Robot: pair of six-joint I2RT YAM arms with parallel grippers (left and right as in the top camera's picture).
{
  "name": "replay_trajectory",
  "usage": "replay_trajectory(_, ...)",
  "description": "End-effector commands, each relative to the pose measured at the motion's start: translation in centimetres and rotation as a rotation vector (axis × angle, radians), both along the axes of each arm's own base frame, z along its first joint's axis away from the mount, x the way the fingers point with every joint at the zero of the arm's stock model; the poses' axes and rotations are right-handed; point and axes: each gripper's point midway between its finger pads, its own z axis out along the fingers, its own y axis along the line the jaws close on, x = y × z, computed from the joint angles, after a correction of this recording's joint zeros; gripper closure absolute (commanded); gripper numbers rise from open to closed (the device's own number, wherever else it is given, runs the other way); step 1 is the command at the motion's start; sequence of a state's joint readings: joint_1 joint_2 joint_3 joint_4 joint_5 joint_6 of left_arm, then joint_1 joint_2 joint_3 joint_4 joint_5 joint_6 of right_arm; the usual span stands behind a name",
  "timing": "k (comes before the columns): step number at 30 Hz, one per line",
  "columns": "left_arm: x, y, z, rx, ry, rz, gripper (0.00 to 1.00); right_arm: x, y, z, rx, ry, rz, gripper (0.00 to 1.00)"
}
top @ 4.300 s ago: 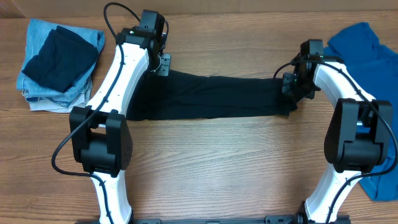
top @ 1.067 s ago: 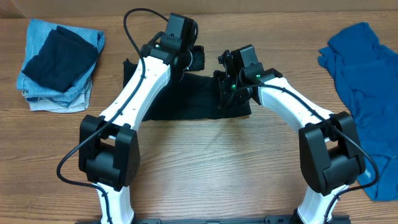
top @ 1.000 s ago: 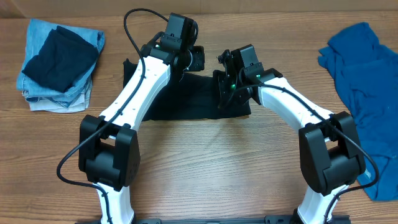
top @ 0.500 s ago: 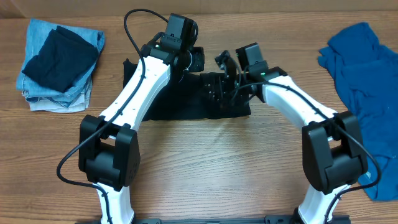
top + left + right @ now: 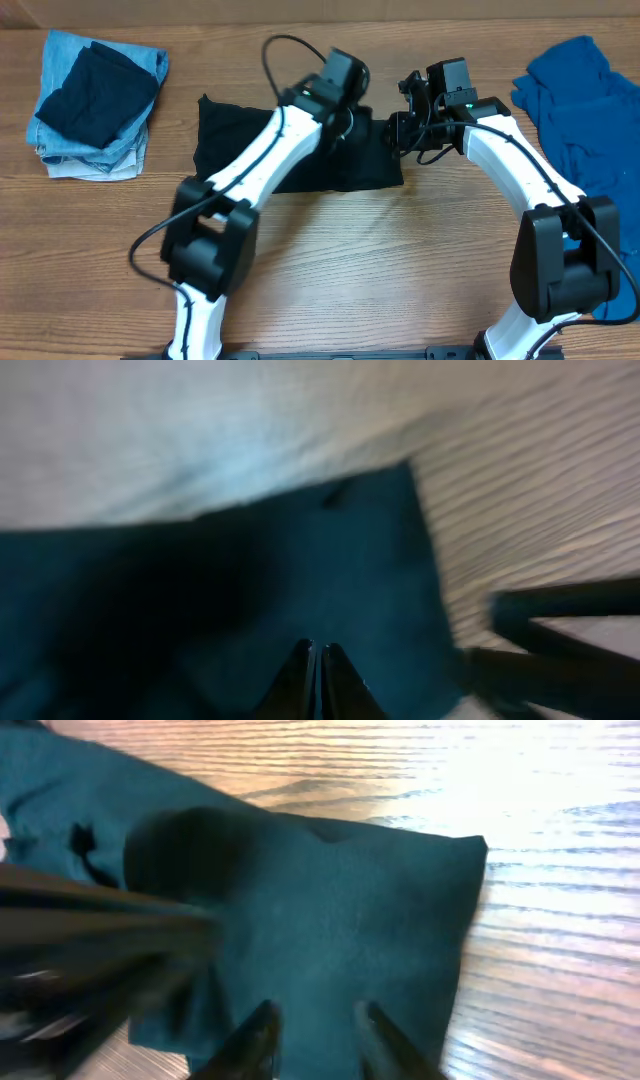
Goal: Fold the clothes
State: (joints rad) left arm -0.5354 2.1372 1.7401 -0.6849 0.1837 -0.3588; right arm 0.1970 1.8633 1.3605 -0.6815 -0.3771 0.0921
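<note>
Your black garment lies folded into a rough rectangle at the middle of the wood-grain counter, its long side running left to right, and both arms meet over its right-hand end. The left fingers are pressed together, tip to tip, just above the dark cloth; the wrist view is too blurred to tell whether any fabric is pinched between them. The right fingers stand apart, with the cloth lying in the gap below them and the garment's squared corner ending on bare wood just beyond.

The counter is brown planking with fine horizontal grain, and bright glare washes over it in the right wrist view. Along the top of the overhead view runs a paler, grainless band; what it is cannot be told.

At the counter's far left corner, well apart from the arms, sits a stack of folded clothes, light blue denim below and a dark navy piece on top. At the right edge a blue garment lies loose and rumpled, near the right arm's base
</note>
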Motion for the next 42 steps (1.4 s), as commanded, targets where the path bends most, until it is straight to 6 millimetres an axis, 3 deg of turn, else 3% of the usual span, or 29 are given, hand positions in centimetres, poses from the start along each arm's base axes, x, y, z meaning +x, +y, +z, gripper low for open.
replay_trajectory(1,-0.1,1.8,-3.3,0.096,0.049,0.021,0.93,0.3,-0.4,0.7,-0.049,-0.053,0.027,0.76)
replay_trajectory(4,0.2,3.1,-3.6,0.145,0.041,0.05,0.9,-0.3,-0.6,-0.7,-0.06,-0.04,0.042,0.76)
replay_trajectory(8,0.1,3.3,-4.0,0.157,0.051,0.052,0.89,-1.2,-0.7,-3.6,-0.063,-0.023,0.043,0.76)
replay_trajectory(12,-0.2,3.4,-5.8,0.175,0.082,0.049,0.88,-2.2,-1.0,-6.0,-0.062,-0.025,0.042,0.76)
replay_trajectory(16,-1.0,3.7,-9.5,0.209,0.153,0.042,0.88,-2.4,-1.0,-6.8,-0.059,-0.044,0.041,0.76)
replay_trajectory(19,-0.9,3.6,-9.5,0.204,0.149,0.042,0.89,-2.3,-1.0,-6.7,-0.059,-0.049,0.041,0.77)
replay_trajectory(21,-0.3,2.9,-8.2,0.168,0.125,0.036,0.93,-2.2,-1.0,-6.7,-0.057,-0.052,0.041,0.77)
replay_trajectory(24,1.9,1.2,-1.4,0.069,-0.003,0.032,0.92,-1.9,-0.8,-6.4,-0.05,-0.067,0.043,0.77)
replay_trajectory(26,2.5,0.8,2.3,0.031,-0.067,0.034,0.91,-2.0,-0.8,-6.5,-0.051,-0.063,0.043,0.77)
replay_trajectory(27,2.3,1.0,3.2,0.027,-0.073,0.035,0.91,-2.0,-0.8,-6.5,-0.051,-0.063,0.043,0.77)
replay_trajectory(29,0.5,1.8,2.2,0.072,0.004,0.029,0.9,-1.9,-0.8,-6.5,-0.052,-0.065,0.043,0.77)
replay_trajectory(34,-3.6,3.1,-3.1,0.185,0.191,0.004,0.88,-1.7,-0.9,-6.4,-0.054,-0.076,0.04,0.77)
replay_trajectory(37,-4.6,3.7,-6.3,0.231,0.273,0.008,0.88,-1.4,-1.1,-6.4,-0.069,-0.087,0.032,0.77)
replay_trajectory(38,-5.2,3.7,-8.2,0.242,0.323,0.007,0.89,-1.0,-1.0,-6.1,-0.066,-0.101,0.032,0.77)
replay_trajectory(40,-6.1,3.4,-10.0,0.228,0.385,-0.004,0.91,0.0,-0.8,-4.7,-0.06,-0.125,0.031,0.78)
replay_trajectory(42,-6.0,3.4,-10.2,0.212,0.4,0.001,0.92,1.7,-0.5,-2.4,-0.053,-0.164,0.029,0.81)
